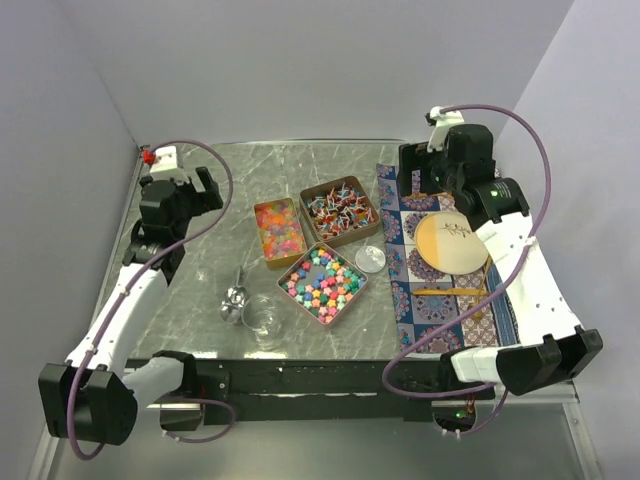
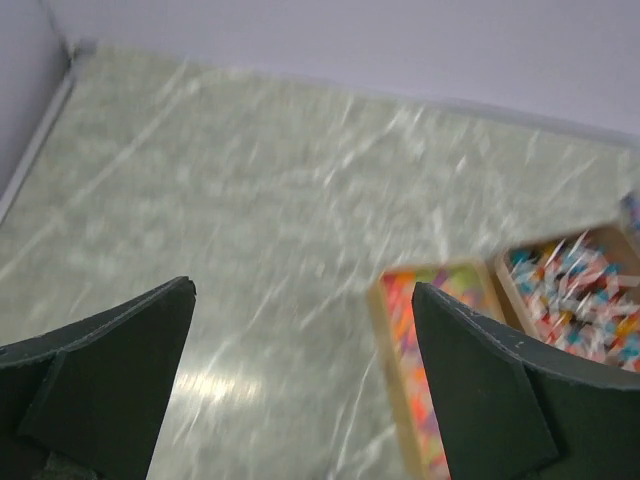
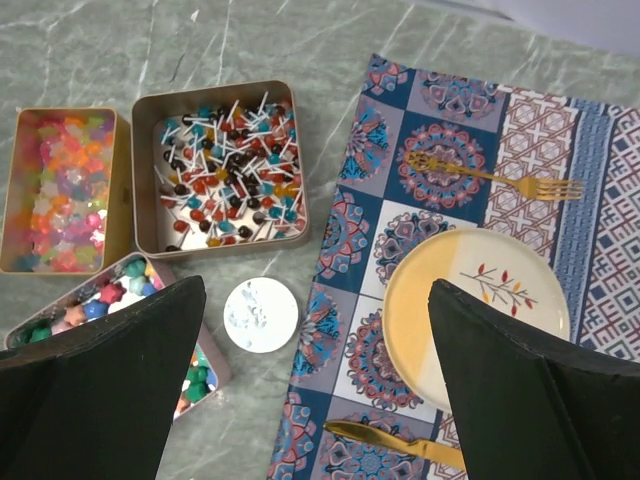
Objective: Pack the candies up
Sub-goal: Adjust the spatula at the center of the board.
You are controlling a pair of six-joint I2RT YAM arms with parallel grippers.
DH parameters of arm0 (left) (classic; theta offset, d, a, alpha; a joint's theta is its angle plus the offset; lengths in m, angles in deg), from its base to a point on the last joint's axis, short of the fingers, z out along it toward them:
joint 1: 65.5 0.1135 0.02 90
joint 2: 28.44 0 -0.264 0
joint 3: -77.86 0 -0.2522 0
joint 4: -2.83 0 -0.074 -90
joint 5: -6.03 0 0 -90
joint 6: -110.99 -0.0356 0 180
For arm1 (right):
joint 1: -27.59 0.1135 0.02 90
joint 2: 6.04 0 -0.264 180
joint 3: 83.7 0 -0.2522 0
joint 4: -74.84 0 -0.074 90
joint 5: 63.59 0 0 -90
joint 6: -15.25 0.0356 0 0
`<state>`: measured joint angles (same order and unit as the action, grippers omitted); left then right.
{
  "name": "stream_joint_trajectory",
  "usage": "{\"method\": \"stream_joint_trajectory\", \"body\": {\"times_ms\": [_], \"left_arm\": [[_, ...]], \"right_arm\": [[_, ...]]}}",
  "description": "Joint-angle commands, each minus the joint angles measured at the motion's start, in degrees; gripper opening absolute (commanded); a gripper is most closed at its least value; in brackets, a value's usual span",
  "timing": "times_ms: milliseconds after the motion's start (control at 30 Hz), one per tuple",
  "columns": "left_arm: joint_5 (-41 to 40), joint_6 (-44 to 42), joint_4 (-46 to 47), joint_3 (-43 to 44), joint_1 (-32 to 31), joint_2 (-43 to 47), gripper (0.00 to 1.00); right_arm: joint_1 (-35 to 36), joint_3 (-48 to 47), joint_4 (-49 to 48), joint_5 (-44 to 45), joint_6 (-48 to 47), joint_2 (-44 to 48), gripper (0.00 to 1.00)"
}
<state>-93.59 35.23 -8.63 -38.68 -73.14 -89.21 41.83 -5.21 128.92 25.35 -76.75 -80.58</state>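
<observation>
Three open tins (image 3: 210, 90) holding candies (image 3: 225, 165), glass jar (image 1: 266, 320) beside scoop (image 1: 234, 300)

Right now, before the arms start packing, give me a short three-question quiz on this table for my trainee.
1. Multiple choice: how many tins hold candies? A) two B) three C) five
2. True or false: the plate rests on the patterned placemat.
3. Fill in: the left gripper and right gripper both stand ___, holding nothing.
Key: 1 B; 2 true; 3 open.
</observation>
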Motion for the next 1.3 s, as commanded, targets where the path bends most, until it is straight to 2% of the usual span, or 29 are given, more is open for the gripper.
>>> {"method": "stream_joint_trajectory", "body": {"times_ms": [0, 33, 100, 133, 167, 233, 333, 400, 533, 600, 667, 733, 800, 900, 933, 1033, 1167, 1267], "left_arm": [[0.6, -0.8, -20.4, 7.0, 3.0, -1.1, 0.96], [6.2, -2.4, -22.8, 8.4, 4.8, -1.4, 0.96], [11.1, -6.7, -29.9, 12.1, 12.3, -2.7, 0.96], [17.3, -8.5, -32.2, 13.1, 14.7, -3.1, 0.96], [22.7, -14.1, -34.4, 13.9, 19.7, -3.6, 0.96], [30.2, -22.8, -40.3, 15.3, 24.8, -4.1, 0.96], [34.5, -31.3, -44.7, 12.5, 28.9, -2.3, 0.96], [34.8, -33.2, -44.5, 7.5, 29.6, 0.7, 0.97], [38.3, -34.8, -47.1, 4.2, 29.6, 2.1, 0.99], [43.2, -35.8, -48.6, 4.9, 29.6, 0.6, 0.99], [46.7, -44.8, -55.9, 5.9, 28.5, -3.8, 0.93], [45.4, -50.3, -58.7, 6.0, 26.2, -6.9, 0.88], [46.2, -51.9, -60.4, 5.2, 26.2, -10.9, 0.88], [49.3, -54.3, -60.8, 4.1, 24.3, -15.3, 0.72], [47.4, -51.7, -59.2, 3.7, 21.6, -15.8, 0.67], [42.1, -46.2, -50.6, -0.3, 18.9, -13.0, 0.71], [37.9, -44.9, -48.1, -3.9, 15.7, -9.9, 0.75], [34.2, -42.0, -48.1, -4.9, 11.9, -11.4, 0.73]], "right_arm": [[0.7, -2.5, -0.5, -1.1, 1.8, -0.7, 1.00], [0.8, -2.7, -0.9, -2.0, 0.7, -0.9, 1.00], [0.8, -2.5, -1.2, -4.3, -2.4, -1.3, 1.00], [0.8, -2.6, -0.4, -6.5, -7.0, -1.5, 1.00], [0.8, -3.2, 1.7, -11.4, -8.9, -2.3, 1.00], [0.7, -4.4, 3.4, -17.8, -11.1, -3.4, 1.00], [0.7, -4.7, 5.1, -23.1, -12.5, -5.4, 1.00], [0.9, -4.6, 3.6, -27.0, -13.2, -6.7, 1.00], [1.4, -5.1, -2.2, -26.1, -10.8, -10.9, 1.00], [1.4, -7.7, -1.6, -26.5, -7.8, -13.7, 1.00], [1.4, -8.9, -2.4, -27.5, -6.3, -15.4, 1.00], [1.5, -7.9, -4.0, -29.0, -5.2, -15.1, 1.00], [1.5, -7.3, -4.4, -30.1, -4.8, -14.8, 1.00], [1.8, -5.2, -5.2, -29.9, -4.2, -14.5, 1.00], [1.7, -4.6, -5.3, -29.1, -4.1, -14.7, 1.00], [1.7, -3.8, -5.6, -28.8, -4.7, -14.3, 1.00], [1.8, -3.7, -6.3, -27.4, -4.7, -14.4, 1.00], [1.8, -3.7, -6.4, -27.0, -5.1, -14.6, 1.00]]}}
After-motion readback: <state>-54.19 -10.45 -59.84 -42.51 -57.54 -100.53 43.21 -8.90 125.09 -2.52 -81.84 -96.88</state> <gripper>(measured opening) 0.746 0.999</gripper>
